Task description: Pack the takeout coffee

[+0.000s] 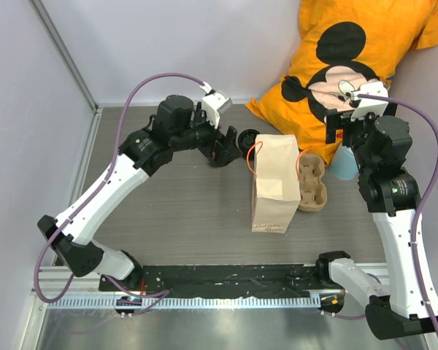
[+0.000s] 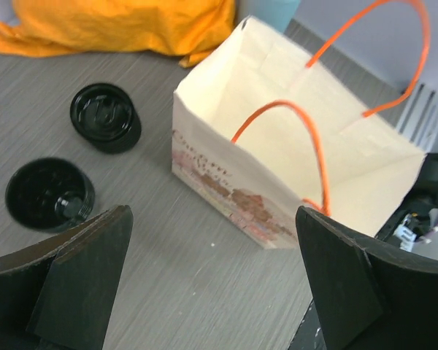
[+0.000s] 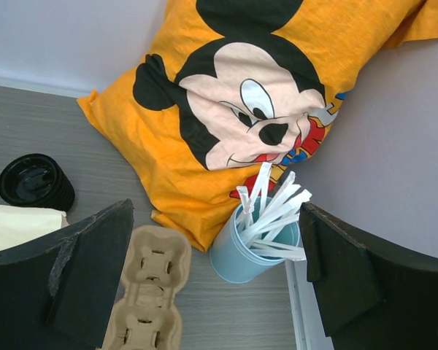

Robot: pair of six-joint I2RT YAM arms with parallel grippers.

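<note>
A black cup with its lid on (image 2: 106, 117) stands on the table left of the brown paper bag (image 2: 292, 168). It also shows in the top view (image 1: 246, 138) and the right wrist view (image 3: 35, 182). A second black round piece (image 2: 50, 193), dark inside and open side up, sits nearer my left gripper; I cannot tell whether it is a cup or a lid. The bag (image 1: 275, 182) stands open with orange handles. My left gripper (image 2: 212, 292) (image 1: 223, 149) is open and empty above the table by the black pieces, left of the bag. My right gripper (image 3: 215, 240) is open and empty, high over the straw cup (image 1: 341, 138).
A beige pulp cup carrier (image 1: 312, 182) lies right of the bag and shows in the right wrist view (image 3: 150, 292). A light blue cup of white straws (image 3: 255, 244) stands beside it. An orange Mickey Mouse cushion (image 1: 350, 65) fills the back right corner. A wall edge runs along the left.
</note>
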